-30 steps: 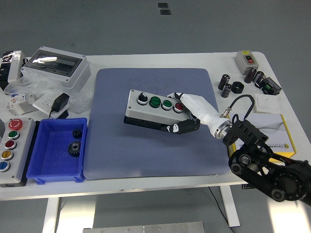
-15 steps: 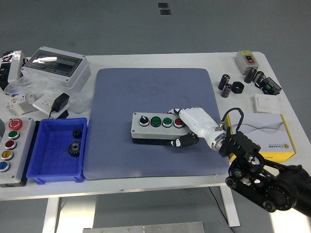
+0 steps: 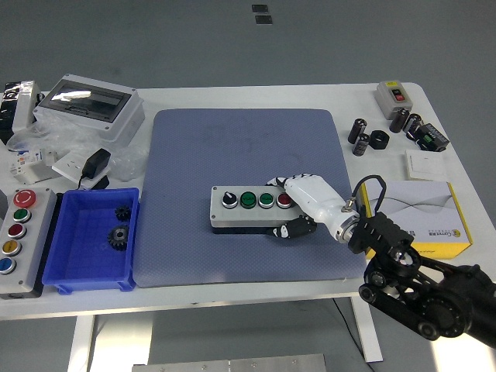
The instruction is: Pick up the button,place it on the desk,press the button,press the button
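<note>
**Button box down on the mat, right hand clamped on its end**

Lies flat on the blue-grey mat (image 3: 248,155), slightly right of the middle: the grey button box (image 3: 249,208), long side running left to right. On its top face a black knob at the left, two green buttons (image 3: 256,200) in the middle, a red button (image 3: 284,200) at the right end.

Grips the box's right end: the right hand (image 3: 304,203), white-shelled, fingers curled over the far edge and top, dark thumb tucked against the near side by the base. Reaches in from the lower right corner on a black arm (image 3: 418,287).

Elsewhere on the white table (image 3: 256,94):
- blue bin (image 3: 91,267) at the left, just beside the mat, holding two dark gears (image 3: 119,225)
- second button box (image 3: 19,240) at the far left edge, with red, green, yellow and blue buttons
- clear-lidded enclosure (image 3: 93,107) at the back left
- yellow-and-white carton (image 3: 422,213) at the right, next to the arm
- black cylinders (image 3: 380,130) and a small switch box (image 3: 393,94) at the back right
</note>
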